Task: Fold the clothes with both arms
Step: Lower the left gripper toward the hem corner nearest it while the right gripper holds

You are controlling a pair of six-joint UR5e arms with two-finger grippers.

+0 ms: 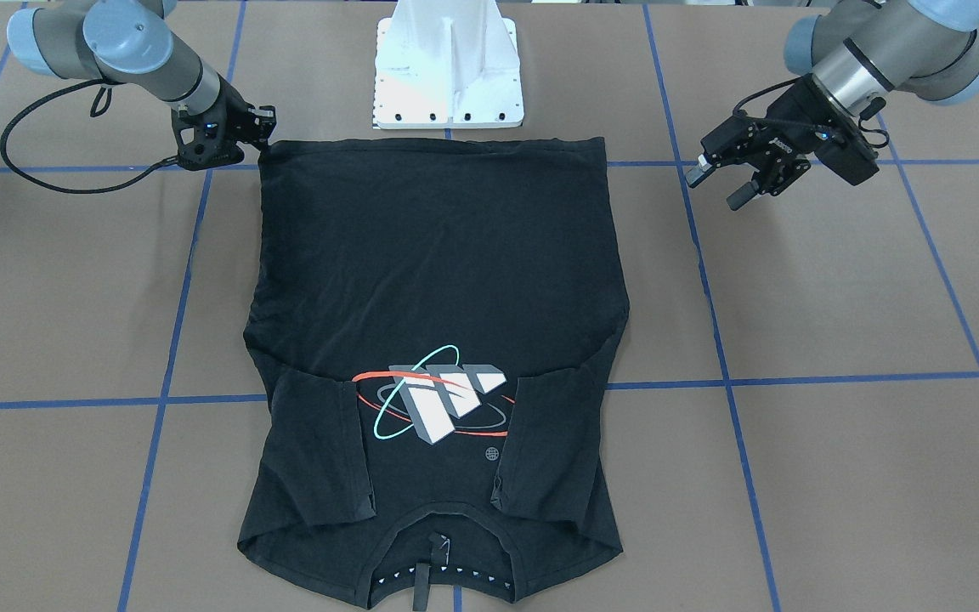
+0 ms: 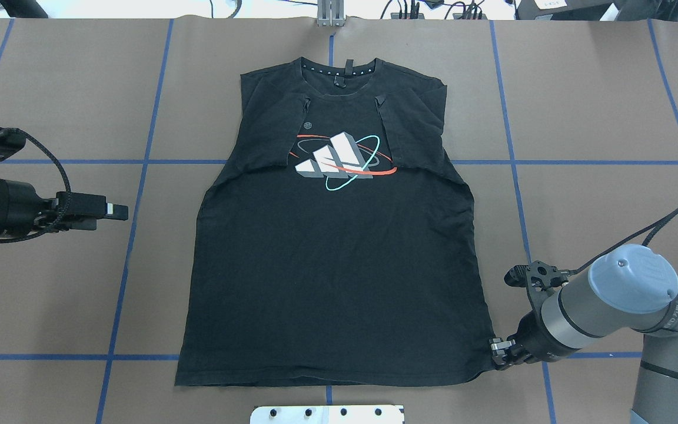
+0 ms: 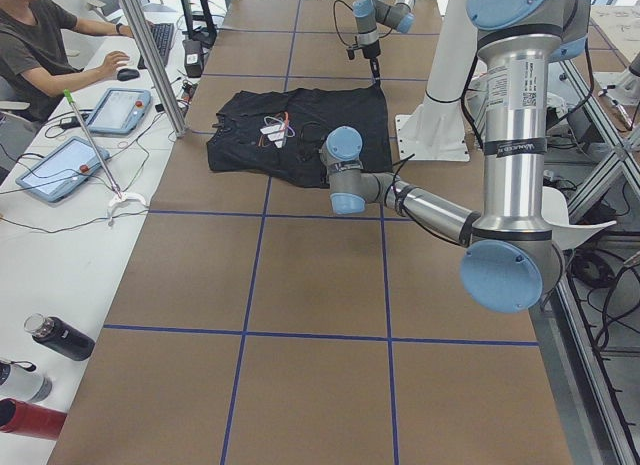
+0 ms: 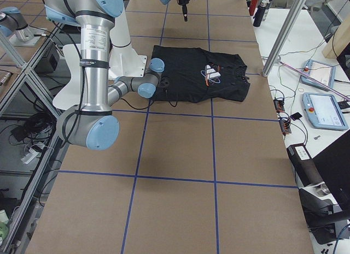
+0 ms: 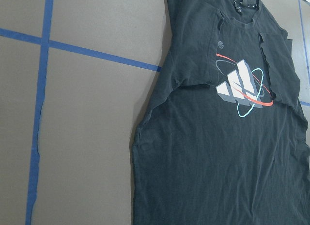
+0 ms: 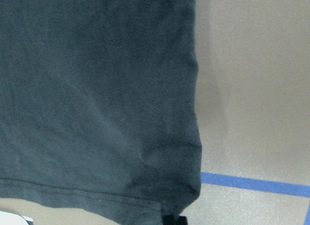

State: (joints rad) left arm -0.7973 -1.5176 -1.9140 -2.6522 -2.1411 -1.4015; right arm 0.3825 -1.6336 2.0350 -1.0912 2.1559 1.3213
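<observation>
Overhead exterior shows the black T-shirt (image 2: 333,265) lying flat on the brown worktop (image 2: 580,118). Its bottom edge is just beside the white base (image 2: 327,414) and its collar is far from the base. The logo (image 2: 339,159) faces up. Both sleeves (image 2: 271,132) are folded in over the chest, so the sides look done.

The right tool (image 2: 499,353) is down low, near the base, with its tips touching the shirt's bottom corner (image 2: 483,359). The cloth is a little bunched there. The tool is pinching it.

The left tool (image 2: 106,209) is well away from the base and apart from the shirt. Its two tips are spread wide and it holds nothing.

I think the next job is to lift the bottom edge away from the base and up toward the collar. That needs both corners held. The left tool must first go to the other bottom corner (image 2: 189,371), or the soft cloth could fold crooked.
</observation>
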